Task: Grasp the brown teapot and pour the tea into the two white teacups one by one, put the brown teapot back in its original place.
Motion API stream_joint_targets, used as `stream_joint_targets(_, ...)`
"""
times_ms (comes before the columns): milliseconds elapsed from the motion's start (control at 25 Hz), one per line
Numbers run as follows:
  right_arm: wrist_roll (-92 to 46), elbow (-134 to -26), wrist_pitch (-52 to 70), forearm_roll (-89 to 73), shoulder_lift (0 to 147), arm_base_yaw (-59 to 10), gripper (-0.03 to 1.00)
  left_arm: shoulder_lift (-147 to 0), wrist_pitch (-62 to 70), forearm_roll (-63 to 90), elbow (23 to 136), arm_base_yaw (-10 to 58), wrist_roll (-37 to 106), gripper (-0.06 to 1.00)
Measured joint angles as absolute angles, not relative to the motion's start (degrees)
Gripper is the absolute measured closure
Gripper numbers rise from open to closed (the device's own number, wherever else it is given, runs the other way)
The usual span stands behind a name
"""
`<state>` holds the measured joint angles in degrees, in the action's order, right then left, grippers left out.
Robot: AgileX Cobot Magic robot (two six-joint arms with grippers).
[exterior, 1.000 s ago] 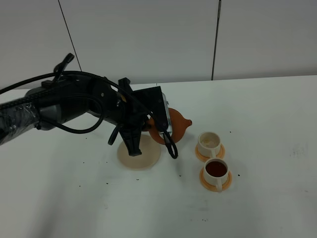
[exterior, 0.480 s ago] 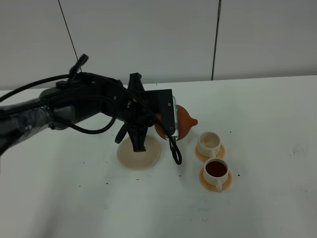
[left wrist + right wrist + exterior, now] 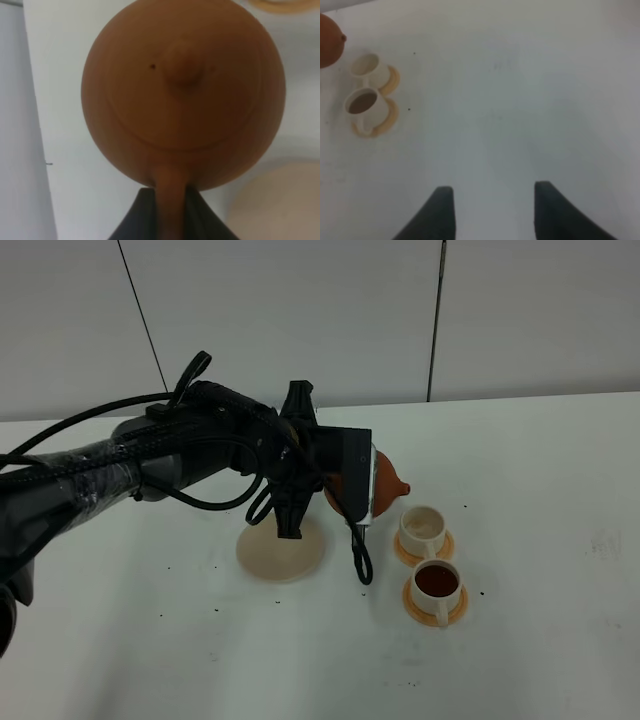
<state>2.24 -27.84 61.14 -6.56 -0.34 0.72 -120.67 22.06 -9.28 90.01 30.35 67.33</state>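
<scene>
The brown teapot (image 3: 389, 486) hangs in the air just left of the two white teacups, its spout pointing at the far one. My left gripper (image 3: 169, 212) is shut on its stubby handle; the round lid fills the left wrist view. The far teacup (image 3: 423, 525) looks empty. Dark tea fills the near teacup (image 3: 437, 582). Each cup stands on an orange saucer (image 3: 447, 611). The cream disc, the original place (image 3: 280, 552), lies bare under the arm. My right gripper (image 3: 495, 210) is open over bare table, well away from the far cup (image 3: 365, 65), the near cup (image 3: 362, 102) and the teapot (image 3: 329, 40).
The white table (image 3: 540, 500) carries a few dark specks near the cups. A loop of black cable (image 3: 360, 560) hangs from the left wrist, close to the near cup. A grey panelled wall stands behind the table.
The left arm has carried the teapot up and to the right, off the cream disc and toward the far cup. Cups and right gripper have not moved.
</scene>
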Motion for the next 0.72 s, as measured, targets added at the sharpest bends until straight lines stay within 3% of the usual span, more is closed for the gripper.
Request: stream_joint_targets(720,2.4,-27.8,61.1,-6.7,-0.3,0.7,0.61,-120.7,21.0,-17.1,90.0,32.4,67.4,0.78)
